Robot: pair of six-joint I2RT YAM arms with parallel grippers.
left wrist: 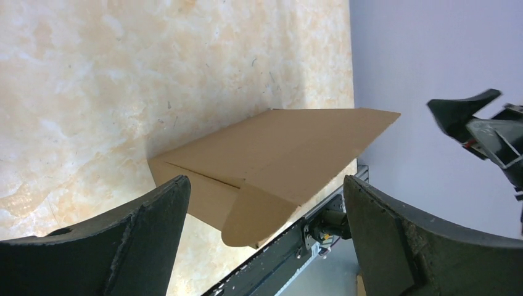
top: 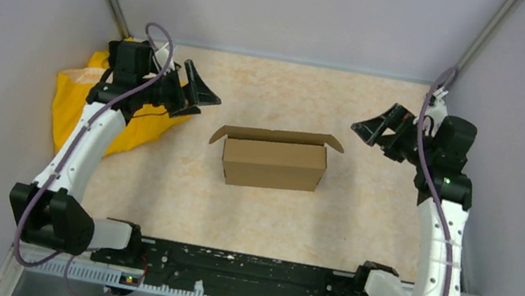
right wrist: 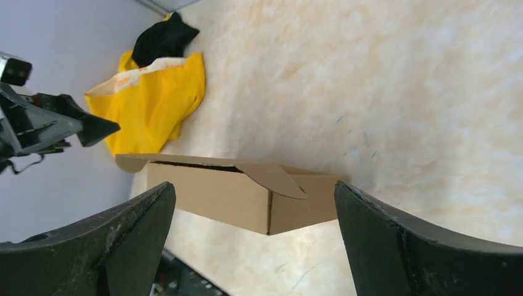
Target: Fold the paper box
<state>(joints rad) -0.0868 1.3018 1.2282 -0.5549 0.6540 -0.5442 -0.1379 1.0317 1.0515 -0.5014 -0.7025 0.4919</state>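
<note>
Paper box (top: 274, 163) sits on the desk (top: 360, 222) right between the two hands, well apart from both, already box-shaped with its lid slightly ajar. Left hand (top: 198, 100) and right hand (top: 373, 135) both hang wide open, gripping nothing. Yellow cloth (top: 71, 106) is bunched up just behind the left hand.

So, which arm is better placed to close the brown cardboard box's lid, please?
Probably right: the right gripper, open, hovers nearer the brown cardboard box's raised lid flap than the left gripper.
</note>
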